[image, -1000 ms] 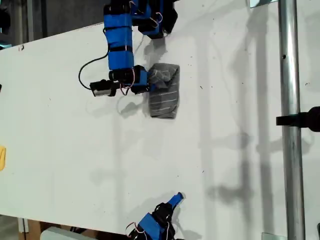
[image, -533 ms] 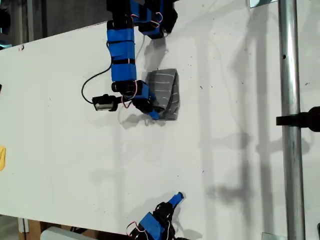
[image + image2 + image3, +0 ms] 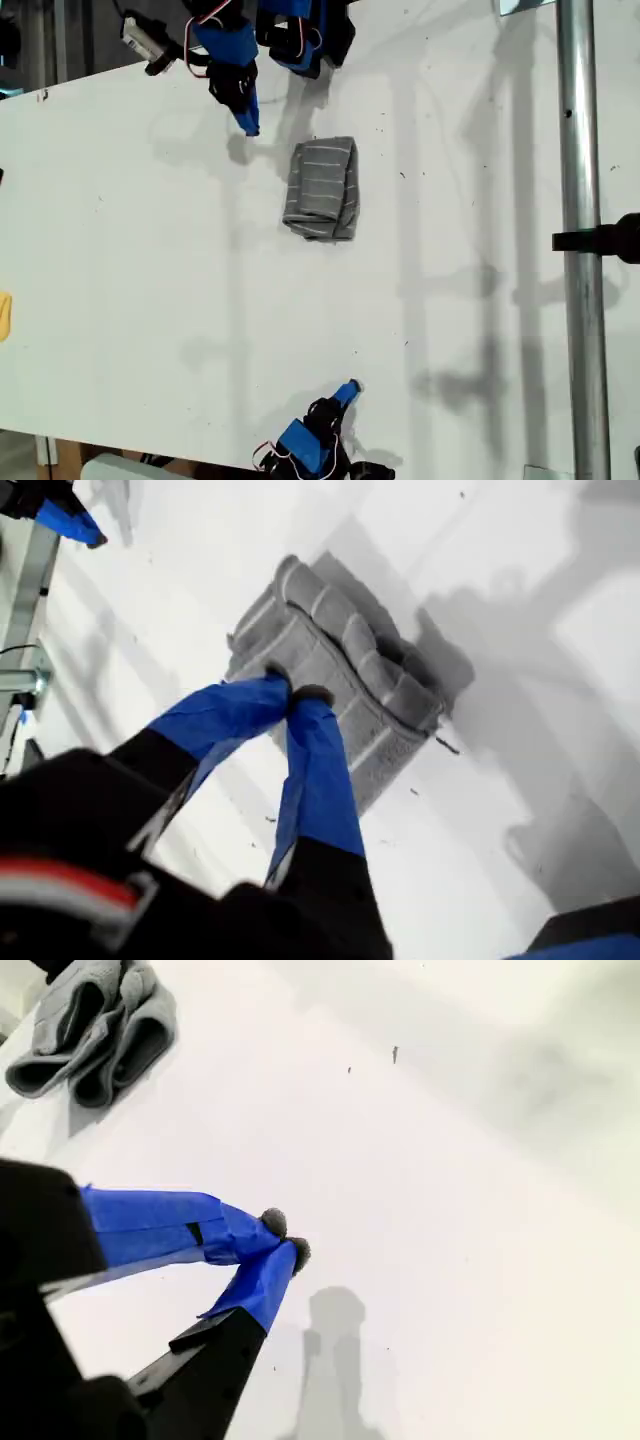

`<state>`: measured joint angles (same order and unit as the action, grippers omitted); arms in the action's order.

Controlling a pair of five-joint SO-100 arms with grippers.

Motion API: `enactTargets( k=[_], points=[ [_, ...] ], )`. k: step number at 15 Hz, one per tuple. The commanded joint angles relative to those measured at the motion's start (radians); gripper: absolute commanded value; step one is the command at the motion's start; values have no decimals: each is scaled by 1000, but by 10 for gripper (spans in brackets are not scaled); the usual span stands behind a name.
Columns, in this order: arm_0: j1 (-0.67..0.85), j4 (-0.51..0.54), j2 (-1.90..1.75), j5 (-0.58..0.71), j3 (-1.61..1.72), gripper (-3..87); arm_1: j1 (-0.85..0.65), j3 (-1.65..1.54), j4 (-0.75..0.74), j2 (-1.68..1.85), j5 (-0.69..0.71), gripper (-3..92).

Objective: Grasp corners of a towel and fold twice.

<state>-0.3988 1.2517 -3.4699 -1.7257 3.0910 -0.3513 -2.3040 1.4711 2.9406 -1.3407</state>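
The towel [image 3: 322, 188], dark grey with thin white stripes, lies folded into a small thick rectangle on the white table [image 3: 120, 250]. In the first wrist view the towel [image 3: 345, 675] shows stacked rolled layers; its corners are tucked into the folds and I cannot pick them out. My first gripper [image 3: 248, 122] hangs shut and empty above the table, up and to the exterior view's left of the towel, its tips [image 3: 290, 693] pressed together. My second gripper [image 3: 347, 389] is shut and empty near the exterior view's bottom edge, tips [image 3: 285, 1240] touching, with the towel [image 3: 95, 1030] far from it.
A vertical metal pole [image 3: 580, 250] with a black clamp [image 3: 610, 238] runs down the exterior view's right. A yellow object [image 3: 4, 316] sits at that view's left edge. The table's far edge slants along the top of the exterior view.
My first gripper let go of the towel and drew back up toward the exterior view's top. The towel now lies flat and folded. The second arm barely moved.
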Motion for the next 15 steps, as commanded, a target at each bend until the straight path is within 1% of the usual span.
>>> enactTargets(
  k=[1,2,3,4,5,6,7,9,11,12,15],
  points=[
    [51,14,-8,3,26,-1,69,-236,-14,278,-126,-3],
    [58,23,-8,-2,28,15,78,-325,-21,334,-170,-3],
    [63,28,-8,-6,28,16,72,-322,-25,321,-170,-3],
    [67,44,-8,-44,28,18,46,-324,-23,341,-166,-2],
    [78,44,-6,-48,28,18,44,-330,-35,341,-166,32],
    [92,44,-6,-9,28,18,72,-353,-67,341,-172,86],
    [92,44,-6,183,28,18,97,-396,-75,348,-163,87],
    [84,37,-6,781,29,16,140,-509,-98,350,-202,87],
    [89,41,-6,744,29,15,114,-581,-92,350,-202,88],
    [89,41,-6,744,29,15,89,-577,-52,350,-169,88],
    [89,41,-6,744,29,15,61,-578,-52,350,-167,98]
  ],
)
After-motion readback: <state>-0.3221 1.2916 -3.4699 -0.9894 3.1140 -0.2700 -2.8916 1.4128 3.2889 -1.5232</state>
